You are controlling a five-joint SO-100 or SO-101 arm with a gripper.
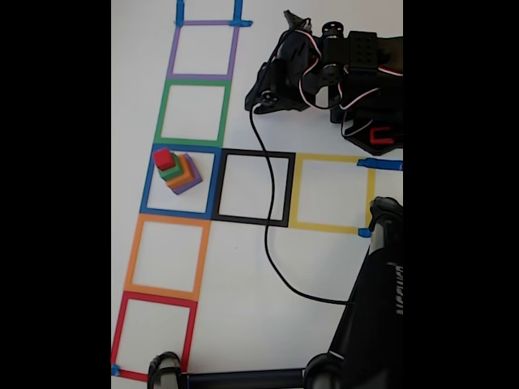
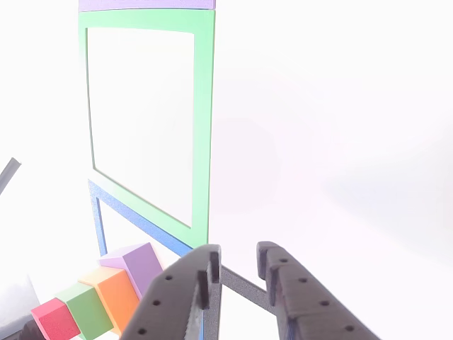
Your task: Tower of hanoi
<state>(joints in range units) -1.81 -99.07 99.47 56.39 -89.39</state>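
Fingers (image 2: 272,265) of the gripper (image 2: 237,263) stand a narrow gap apart, holding nothing, near the tower of hanoi (image 1: 178,171). Its four cubes are stacked inside the blue tape square (image 1: 147,180) on the white surface (image 1: 243,275): purple cube (image 2: 140,263) lowest, then orange cube (image 2: 115,292), green cube (image 2: 85,309) and red cube (image 1: 164,158) on top. They look like light, rigid blocks with matte faces; the likely hold is across two opposite flat sides of the red cube. A green tape square (image 1: 163,113) lies beside it.
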